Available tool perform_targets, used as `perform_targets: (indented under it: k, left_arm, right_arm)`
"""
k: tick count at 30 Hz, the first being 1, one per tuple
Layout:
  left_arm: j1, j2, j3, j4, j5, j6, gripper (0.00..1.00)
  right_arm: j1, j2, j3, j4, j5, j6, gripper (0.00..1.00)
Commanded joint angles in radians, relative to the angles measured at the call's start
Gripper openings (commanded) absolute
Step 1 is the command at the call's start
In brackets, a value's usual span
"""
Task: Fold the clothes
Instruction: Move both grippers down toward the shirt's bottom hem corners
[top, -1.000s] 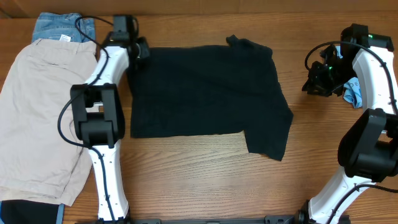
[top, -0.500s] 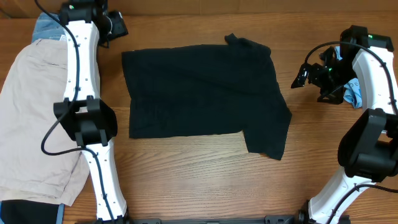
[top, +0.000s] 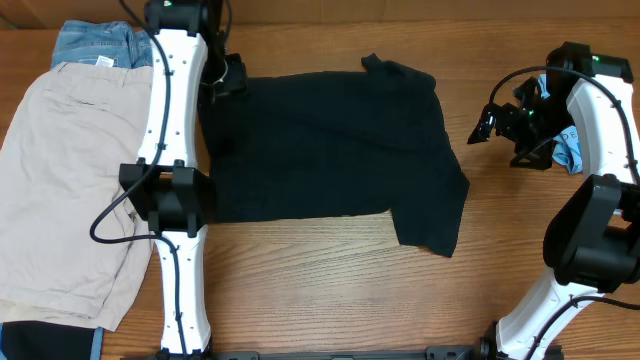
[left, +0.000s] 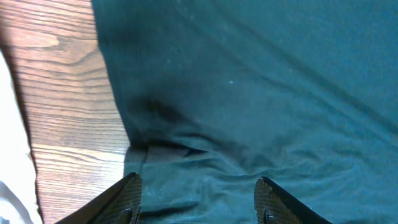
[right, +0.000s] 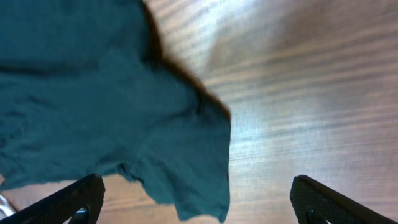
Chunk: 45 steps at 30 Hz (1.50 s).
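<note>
**A:** Entry one: what had altered on the brown wooden table (top: 320, 290)?

**B:** Both grippers had let go. A second earlier the left gripper (left: 198, 193) was pinched shut at the far left corner of the black cotton T-shirt (top: 330, 150). It had swung away, then returned above that same corner. The right gripper (right: 198, 186) had sprung from nearly closed to full spread.

**A:** Meaning for the folding?

**B:** Judged: spreading finished, no fold begun. The shirt lay flat mid-table, one sleeve jutting at the near right, small creases at the left corner.

**A:** Entry two: left gripper, condition?

**B:** Fingers partly parted, gripping nothing, with only cloth lying below them. The tips hovered clear of the fabric.

**A:** Right gripper?

**B:** Jaws wide and empty, hanging beside the shirt's right edge, over sleeve and bare wood.

**A:** Other stock?

**B:** Flat beige cotton shorts (top: 70, 180) lay at the left edge, with folded blue denim (top: 95, 42) just beyond them. A crumpled light-blue printed cloth (top: 570, 150) sat behind the right arm. All untouched.
</note>
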Motion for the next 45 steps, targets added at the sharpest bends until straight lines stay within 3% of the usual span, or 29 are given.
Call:
perform_targets:
  k: [1, 8, 12, 18, 25, 31, 35, 40, 45]
  left_arm:
    - [-0.017, 0.003, -0.013, -0.003, 0.011, 0.020, 0.61]
    - [-0.063, -0.008, -0.134, -0.003, 0.075, 0.020, 0.59]
    - [-0.089, -0.063, -0.329, -0.004, 0.033, 0.037, 0.57]
    - [-0.108, -0.181, -0.567, -0.004, -0.029, 0.034, 0.56]
    - [-0.130, -0.397, -0.805, 0.032, -0.073, -0.023, 0.56]
    - [-0.150, -0.669, -1.109, 0.275, -0.079, -0.070, 0.57]
    - [-0.145, -0.833, -1.364, 0.514, -0.074, -0.145, 0.64]
    - [-0.143, -0.861, -1.572, 0.769, -0.038, -0.150, 0.63]
    - [-0.116, -0.825, -1.676, 0.913, -0.035, -0.193, 0.63]
  right_arm:
    - [0.003, 0.005, 0.018, -0.045, -0.006, -0.002, 1.00]
    - [0.003, -0.012, 0.016, -0.177, 0.025, -0.002, 1.00]
    - [0.006, -0.100, -0.030, -0.176, 0.034, -0.002, 1.00]
    - [0.006, -0.251, -0.141, -0.135, 0.037, -0.002, 1.00]
    - [0.006, -0.480, -0.361, 0.036, 0.036, 0.059, 1.00]
    - [0.006, -0.624, -0.544, 0.177, 0.036, 0.145, 1.00]
    - [0.008, -0.642, -0.661, 0.280, -0.021, 0.151, 1.00]
    - [0.016, -0.641, -0.789, 0.430, -0.025, 0.201, 1.00]
    - [0.016, -0.640, -0.861, 0.505, -0.036, 0.201, 1.00]
